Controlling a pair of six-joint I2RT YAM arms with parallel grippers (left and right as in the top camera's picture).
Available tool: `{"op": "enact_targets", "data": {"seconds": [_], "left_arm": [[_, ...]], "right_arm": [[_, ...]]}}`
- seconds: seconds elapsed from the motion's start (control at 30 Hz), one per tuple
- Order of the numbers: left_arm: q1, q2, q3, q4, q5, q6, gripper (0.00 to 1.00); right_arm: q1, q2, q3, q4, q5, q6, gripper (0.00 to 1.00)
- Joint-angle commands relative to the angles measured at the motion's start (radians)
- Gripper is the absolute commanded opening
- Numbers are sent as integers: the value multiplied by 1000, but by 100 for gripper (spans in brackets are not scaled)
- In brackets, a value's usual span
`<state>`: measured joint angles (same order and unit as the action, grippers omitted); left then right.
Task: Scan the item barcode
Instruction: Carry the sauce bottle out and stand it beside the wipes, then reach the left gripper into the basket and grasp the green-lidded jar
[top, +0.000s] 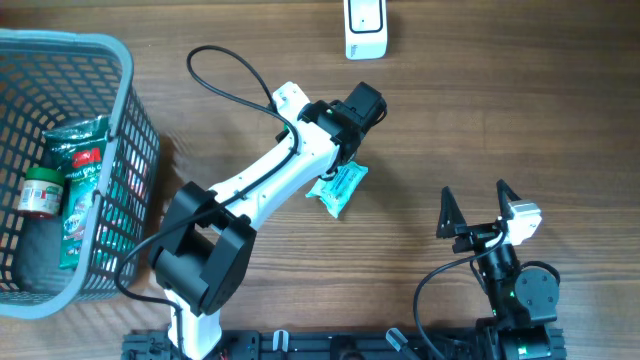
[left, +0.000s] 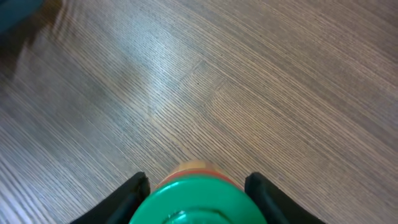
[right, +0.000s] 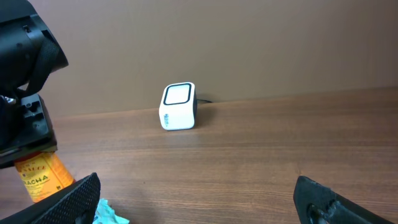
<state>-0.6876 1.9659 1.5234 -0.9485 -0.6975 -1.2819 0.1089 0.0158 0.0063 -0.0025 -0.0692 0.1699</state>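
- Left pincer: my two black fingers stand partway apart, one close on each side of a green cap. Whether they press on the cap or merely flank it I cannot tell.
- Bottle: the item to be scanned stands upright, directly between my left fingers. In the right wrist view its orange label with dark lettering shows just below the pincer. Its foot is hidden behind my right finger, so I cannot tell whether it touches the table.
- Scanner: a small white box with a dark-framed window. It lies ahead of my left pincer and apart from it. From my right pincer it is straight ahead and well apart, with the window turned toward that pincer.
- Right pincer: the jaws are spread fully wide with nothing between them. It is held over bare wood, to the right of the left pincer and nearer my base.
- Teal packet: it lies flat on the table just behind my left pincer, partly under my white left forearm.
- Basket: grey mesh, far to the left of my left pincer. Inside, a green-lidded jar with a red label and a green packet lie side by side.
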Motion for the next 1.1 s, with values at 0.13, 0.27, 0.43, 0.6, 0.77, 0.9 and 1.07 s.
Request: {"op": "enact_targets", "data": {"seconds": [0.13,0.27,0.43,0.6,0.77,0.9,1.07], "left_arm": [[-5,-2,-22,33,66,-3,59],[-4,-42,-21,32,69,110,66],[-3,-193,-14,32,69,196,100],[12,-436,31,33,53,415,100],[126,-693,37,24,-3,446,100],[340,-868,37,-23,-3,449,100],[669,-934,36,-139,-2,448,100]], "right_arm": [[11,-2,-1,3,18,-12,100],[17,-2,-1,3,18,-12,100],[17,-2,-1,3,18,-12,100],[17,-2,-1,3,18,-12,100],[17,-2,-1,3,18,-12,100],[17,-2,-1,3,18,-12,100],[17,-2,-1,3,18,-12,100]]}}
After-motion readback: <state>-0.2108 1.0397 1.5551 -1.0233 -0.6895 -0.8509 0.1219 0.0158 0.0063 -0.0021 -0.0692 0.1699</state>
